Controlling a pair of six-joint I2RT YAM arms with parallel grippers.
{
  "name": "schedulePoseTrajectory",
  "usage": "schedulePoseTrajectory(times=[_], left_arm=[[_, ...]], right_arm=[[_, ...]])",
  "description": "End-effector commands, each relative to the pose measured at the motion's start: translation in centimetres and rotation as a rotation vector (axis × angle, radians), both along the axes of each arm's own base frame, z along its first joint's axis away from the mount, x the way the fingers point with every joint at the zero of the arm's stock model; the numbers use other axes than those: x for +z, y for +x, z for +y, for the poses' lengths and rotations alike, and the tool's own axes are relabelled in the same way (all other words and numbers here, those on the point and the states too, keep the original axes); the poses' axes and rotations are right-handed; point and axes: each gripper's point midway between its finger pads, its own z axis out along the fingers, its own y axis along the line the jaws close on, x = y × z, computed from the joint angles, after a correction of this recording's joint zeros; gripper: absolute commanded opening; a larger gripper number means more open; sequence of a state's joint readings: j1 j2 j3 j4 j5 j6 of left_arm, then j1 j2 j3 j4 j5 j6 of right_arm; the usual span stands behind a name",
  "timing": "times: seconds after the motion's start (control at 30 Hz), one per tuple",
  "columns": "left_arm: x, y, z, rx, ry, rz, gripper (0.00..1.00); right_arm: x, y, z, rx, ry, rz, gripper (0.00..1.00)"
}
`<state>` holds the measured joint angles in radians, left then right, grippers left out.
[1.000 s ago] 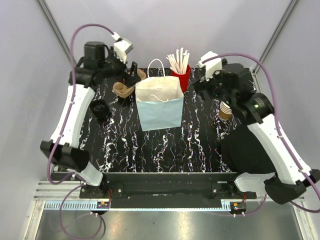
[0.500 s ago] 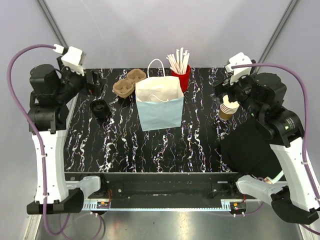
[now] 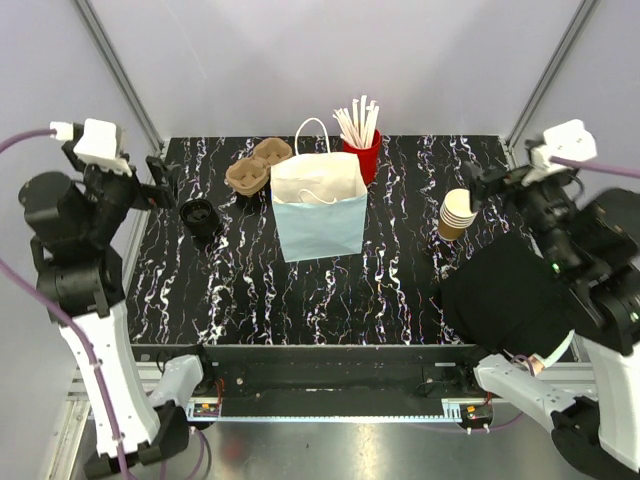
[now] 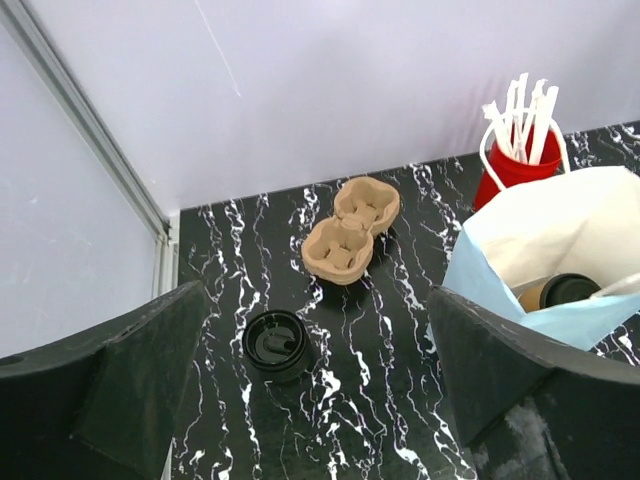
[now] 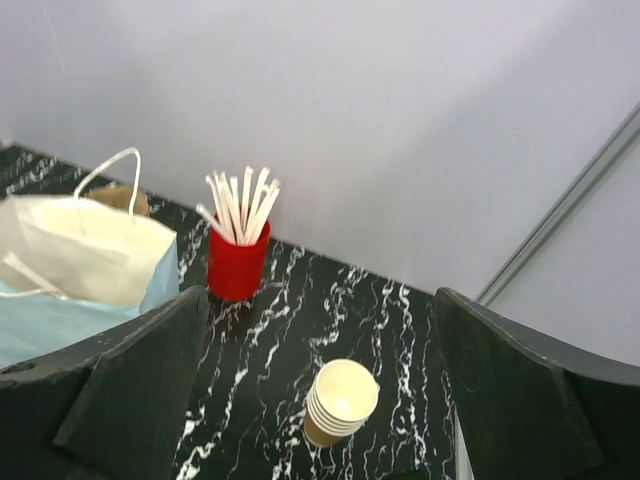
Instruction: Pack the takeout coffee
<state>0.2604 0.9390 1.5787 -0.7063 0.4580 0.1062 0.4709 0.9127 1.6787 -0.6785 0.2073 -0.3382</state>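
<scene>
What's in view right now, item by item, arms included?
pale blue paper bag: one, pale blue, table centre, upright, open
tan-brown paper cup with black lid: one, inside the bag
stack of brown paper cups: one stack, right of the bag
red cup of white sticks: one, behind the bag's right side
tan cardboard two-cup carrier: one, behind the bag's left side
black round lid: one or a stack, left of the bag
black cloth: one, near right corner
left gripper: open, empty
right gripper: open, empty
</scene>
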Motion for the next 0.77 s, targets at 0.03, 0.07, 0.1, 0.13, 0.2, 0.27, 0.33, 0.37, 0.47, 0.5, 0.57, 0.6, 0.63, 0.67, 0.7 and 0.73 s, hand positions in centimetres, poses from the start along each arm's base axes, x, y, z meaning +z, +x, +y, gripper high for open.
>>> schedulePoseTrajectory(times=[0.03,0.07,0.1,0.13,0.2,0.27,0.33,0.37,0.47,0.5,0.57,0.6,0.63,0.67,0.7,0.73], left_arm=[[5.2,-3.9,0.6,0.102,0.029,-0.253,0.99],[5.7,-4.4,0.7,0.114,0.030,-0.271,0.99],[6.6,-5.2,0.5,0.118,0.034,-0.285,0.99],[6.9,-5.5,0.5,0.121,0.035,-0.289,0.99],[7.4,-6.2,0.1,0.105,0.045,-0.301,0.99],[7.4,-6.6,-0.1,0.101,0.051,-0.294,0.99],[7.4,-6.8,-0.4,0.086,0.060,-0.295,0.99],[7.3,-6.9,-0.4,0.086,0.058,-0.289,0.99],[7.0,-6.9,0.0,0.111,0.058,-0.288,0.99],[7.1,-7.0,0.1,0.117,0.056,-0.293,0.99],[6.9,-7.0,0.1,0.121,0.050,-0.292,0.99],[6.8,-7.0,0.2,0.125,0.047,-0.289,0.99],[6.7,-7.0,0.2,0.127,0.043,-0.289,0.99],[6.8,-7.1,0.2,0.127,0.043,-0.291,0.99],[6.9,-7.2,0.2,0.128,0.044,-0.295,0.99],[6.9,-7.1,0.4,0.137,0.038,-0.293,0.99]], right_arm=[[4.7,-3.1,-2.2,-0.033,0.120,-0.147,1.00],[4.9,-3.3,-2.3,-0.035,0.129,-0.154,1.00],[5.3,-3.7,-2.5,-0.034,0.146,-0.164,1.00],[5.4,-3.9,-2.6,-0.034,0.151,-0.167,1.00],[5.6,-4.0,-2.4,-0.024,0.164,-0.169,1.00],[5.7,-3.9,-2.3,-0.019,0.174,-0.166,1.00],[5.6,-3.5,-2.1,-0.020,0.183,-0.158,1.00],[5.7,-3.5,-2.1,-0.023,0.189,-0.160,1.00],[6.0,-3.3,-2.3,-0.036,0.205,-0.164,1.00],[6.0,-3.2,-2.3,-0.034,0.207,-0.162,1.00],[6.2,-3.4,-2.1,-0.025,0.212,-0.163,1.00],[6.3,-3.5,-1.9,-0.007,0.214,-0.163,1.00],[6.3,-3.6,-1.7,0.002,0.214,-0.160,1.00],[6.2,-3.6,-1.6,0.008,0.217,-0.156,1.00],[6.0,-3.5,-1.4,0.018,0.218,-0.151,1.00],[6.0,-3.6,-1.3,0.023,0.220,-0.151,1.00]])
